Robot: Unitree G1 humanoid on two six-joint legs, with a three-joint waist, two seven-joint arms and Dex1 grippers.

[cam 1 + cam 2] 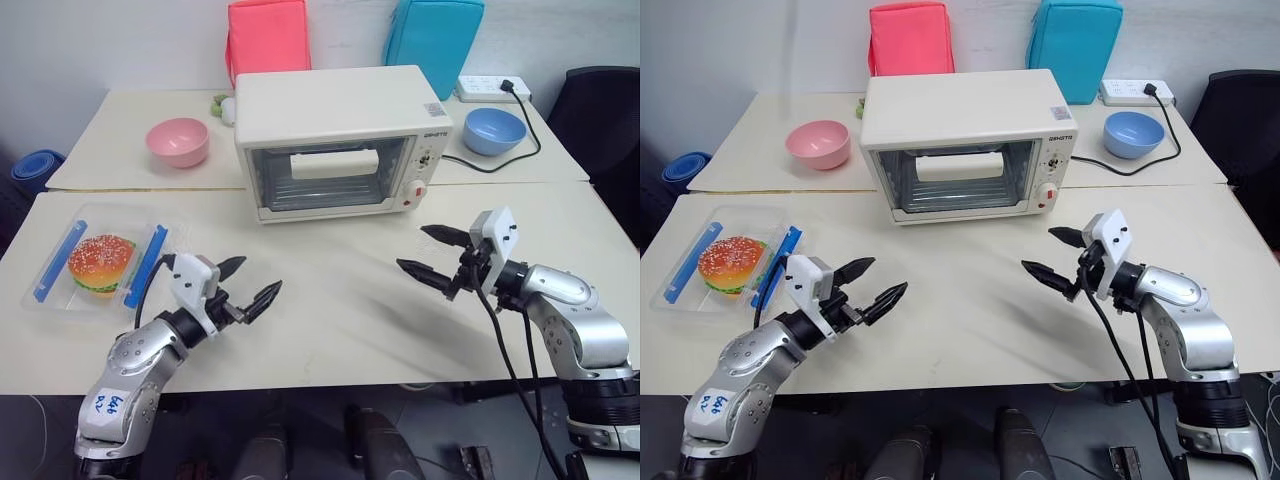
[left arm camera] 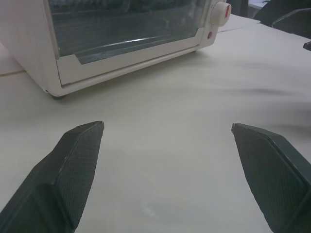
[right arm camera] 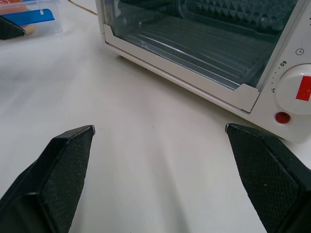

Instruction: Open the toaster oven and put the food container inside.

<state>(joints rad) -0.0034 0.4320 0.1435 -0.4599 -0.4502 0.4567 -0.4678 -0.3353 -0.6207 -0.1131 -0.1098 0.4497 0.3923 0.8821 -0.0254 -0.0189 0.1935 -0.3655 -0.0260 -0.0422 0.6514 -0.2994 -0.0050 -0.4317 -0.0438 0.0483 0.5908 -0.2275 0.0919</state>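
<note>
The cream-white toaster oven (image 1: pixel 340 110) stands at the middle back of the table with its glass door (image 1: pixel 330 175) closed and its white bar handle (image 1: pixel 333 163) up. The food container (image 1: pixel 95 265), a clear box with two blue clips and a burger inside, lies at the front left. My left gripper (image 1: pixel 260 275) hovers open just right of the container, holding nothing. My right gripper (image 1: pixel 411 248) hovers open at the front right, below the oven's knob (image 3: pixel 300 89). Both wrist views look at the oven door (image 2: pixel 121 39) between spread fingers.
A pink bowl (image 1: pixel 178 141) sits left of the oven and a blue bowl (image 1: pixel 494 131) right of it. A power strip (image 1: pixel 490 88) with a black cable lies at the back right. Pink (image 1: pixel 268 38) and blue (image 1: pixel 433 38) bags stand behind. A black chair (image 1: pixel 605 120) is at the right.
</note>
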